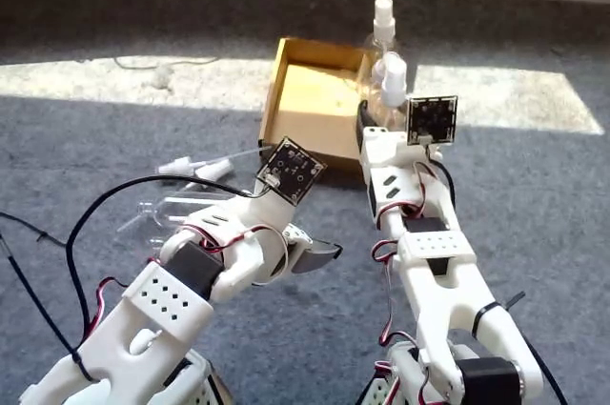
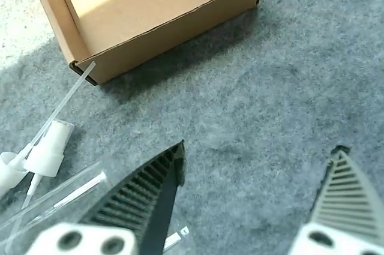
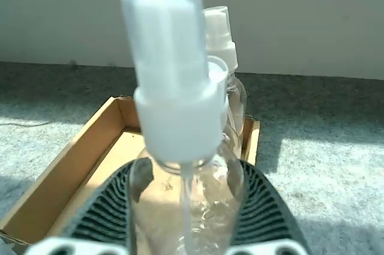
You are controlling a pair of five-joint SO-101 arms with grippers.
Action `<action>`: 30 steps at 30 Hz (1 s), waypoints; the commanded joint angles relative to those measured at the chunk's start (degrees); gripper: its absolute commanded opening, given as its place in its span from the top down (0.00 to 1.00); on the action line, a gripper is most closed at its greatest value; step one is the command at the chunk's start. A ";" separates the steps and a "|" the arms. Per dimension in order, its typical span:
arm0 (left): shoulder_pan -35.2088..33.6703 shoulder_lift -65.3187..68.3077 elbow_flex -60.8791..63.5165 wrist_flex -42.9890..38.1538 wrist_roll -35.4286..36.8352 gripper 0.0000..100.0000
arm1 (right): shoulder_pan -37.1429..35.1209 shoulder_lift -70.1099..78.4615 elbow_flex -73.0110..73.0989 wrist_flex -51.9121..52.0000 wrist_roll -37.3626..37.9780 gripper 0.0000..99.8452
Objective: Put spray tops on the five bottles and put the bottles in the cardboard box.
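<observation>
My right gripper is shut on a clear bottle with a white spray top, held upright at the right side of the cardboard box. The ribbed fingers press both sides of the bottle. A second capped bottle stands behind it at the box's far right corner. My left gripper hangs open over the carpet in front of the box, nothing between its fingers. Loose spray tops and a clear uncapped bottle lie to its left.
Grey carpet covers the floor, with a sunlit band across the back. Open carpet lies between the left gripper and the box's front wall. A black cable loops at the left. A wall stands behind the box.
</observation>
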 commanded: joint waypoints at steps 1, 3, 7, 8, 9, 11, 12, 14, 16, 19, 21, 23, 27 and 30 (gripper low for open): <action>-0.31 -0.84 -0.40 -0.97 -0.18 0.66 | 0.22 -0.40 -0.66 -1.27 0.26 1.00; -0.31 -0.84 -0.40 -0.97 -0.18 0.66 | 0.22 0.22 -0.66 -1.45 0.26 1.00; -0.31 -0.84 -0.40 -0.97 -0.18 0.66 | 0.22 5.32 -1.10 -1.71 0.26 1.00; -0.31 -0.84 -0.40 -0.97 -0.18 0.66 | 0.40 6.64 -1.10 -2.95 0.26 1.00; -0.31 -0.84 -0.40 -0.97 -0.18 0.66 | 0.48 7.34 -1.10 -4.79 0.26 1.00; -0.31 -0.84 -0.40 -0.97 -0.18 0.66 | 0.48 7.60 -0.66 -7.52 0.26 1.00; -0.31 -0.84 -0.40 -0.97 -0.18 0.66 | 0.48 7.60 -0.66 -7.96 0.26 1.00; -0.31 -0.84 -0.40 -0.97 -0.18 0.66 | 0.48 7.87 -0.84 -7.96 0.26 1.00; -0.31 -0.84 -0.40 -0.97 -0.18 0.66 | 0.48 8.13 -1.10 -7.96 0.26 1.00; -0.31 -0.84 -0.40 -0.97 -0.18 0.66 | 0.48 8.13 -1.10 -8.22 0.26 1.00; -0.31 -0.84 -0.40 -0.97 -0.18 0.66 | 0.48 8.13 -1.19 -8.22 0.26 1.00; -0.31 -0.84 -0.40 -0.97 -0.18 0.66 | 0.48 8.13 -1.19 -8.22 0.26 1.00; -0.31 -0.84 -0.40 -0.97 -0.18 0.66 | 0.48 7.96 -1.36 -8.31 0.26 1.00; -0.31 -0.84 -0.40 -0.97 -0.18 0.66 | 0.48 8.22 -2.77 -8.22 0.26 1.00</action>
